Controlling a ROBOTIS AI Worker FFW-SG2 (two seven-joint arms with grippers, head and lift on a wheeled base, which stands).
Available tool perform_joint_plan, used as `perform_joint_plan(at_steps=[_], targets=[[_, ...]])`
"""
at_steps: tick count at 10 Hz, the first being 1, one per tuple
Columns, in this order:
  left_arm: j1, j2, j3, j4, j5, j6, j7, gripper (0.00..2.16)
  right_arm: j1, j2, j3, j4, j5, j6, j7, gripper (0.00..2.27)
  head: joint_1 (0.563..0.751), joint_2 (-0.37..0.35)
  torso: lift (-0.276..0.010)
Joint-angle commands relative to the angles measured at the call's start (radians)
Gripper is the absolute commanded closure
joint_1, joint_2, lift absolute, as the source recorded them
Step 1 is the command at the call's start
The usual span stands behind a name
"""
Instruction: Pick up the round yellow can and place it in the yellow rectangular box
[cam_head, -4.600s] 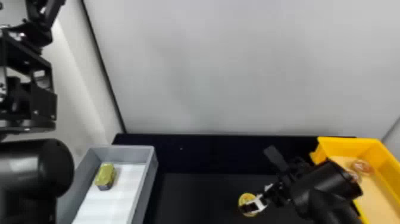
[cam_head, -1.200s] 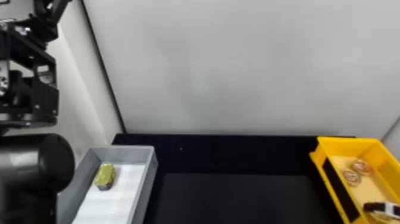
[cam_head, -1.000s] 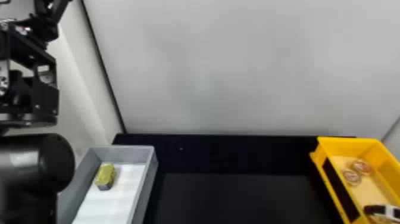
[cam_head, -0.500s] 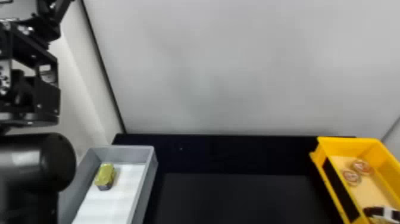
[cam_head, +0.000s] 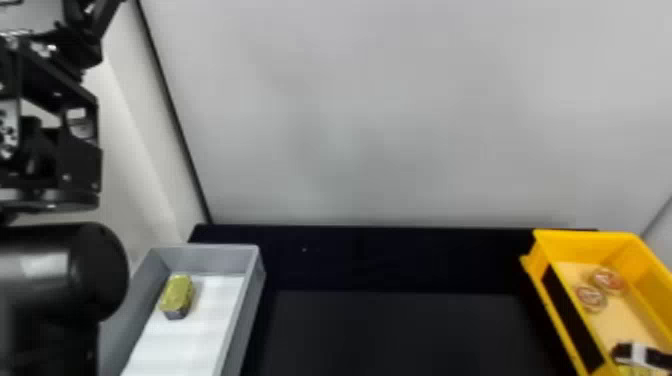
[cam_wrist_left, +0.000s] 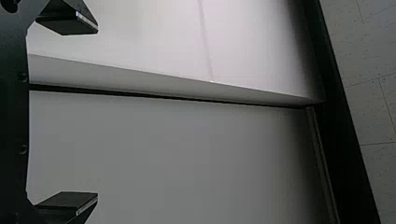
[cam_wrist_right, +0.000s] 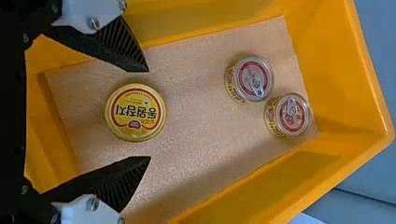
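"So, what's the right tool (cam_wrist_right: 149, 114) doing now?"

"Standing open, one finger to each side of the round yellow can (cam_wrist_right: 135, 112), with a gap by both. Nothing is gripped."

"And the can?"

"Lying on the liner (cam_wrist_right: 191, 135) inside the yellow rectangular box (cam_wrist_right: 369, 93), lid up. Some seconds back it was out on the bench (cam_head: 400, 330), at those same fingertips."

"Then the placing is done?"

"I'd judge so. All that's left is to back straight out, so a finger doesn't nudge the can or catch the wall."

"Any neighbours?"

"Two smaller cans sit farther along the box, well apart from it: one (cam_wrist_right: 252, 78) and, just beside it, another (cam_wrist_right: 293, 115)."

"What of the left tool (cam_wrist_left: 97, 112)?"

"Open and empty, up by the pale wall; the gold-topped tin (cam_head: 177, 292) is in the grey box (cam_head: 245, 310)."
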Motion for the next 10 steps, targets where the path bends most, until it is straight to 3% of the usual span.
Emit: perform_joint_plan(at_steps=[1, 3, 6, 8, 10], targets=[[0.002, -0.001, 0.002, 0.000, 0.000, 0.001, 0.000, 0.03, 0.005, -0.006, 0.000, -0.034, 0.000, 0.002, -0.002, 0.00, 0.636, 0.031, -0.001], [0.002, 0.000, 0.005, 0.000, 0.000, 0.001, -0.001, 0.03, 0.020, -0.006, -0.003, -0.194, -0.001, 0.002, -0.002, 0.00, 0.636, 0.031, -0.001], [0.008, 0.002, 0.018, -0.006, 0.000, 0.003, -0.001, 0.03, 0.036, -0.001, 0.024, -0.688, -0.097, 0.017, -0.101, 0.00, 0.636, 0.031, -0.001], [0.013, 0.002, 0.025, -0.008, 0.002, 0.003, -0.001, 0.03, 0.005, -0.011, 0.118, -0.993, -0.149, -0.044, -0.286, 0.00, 0.636, 0.031, -0.001], [0.016, 0.005, 0.034, -0.014, 0.002, 0.006, -0.001, 0.03, 0.004, -0.003, 0.276, -1.193, -0.150, -0.238, -0.607, 0.06, 0.636, 0.031, -0.001]])
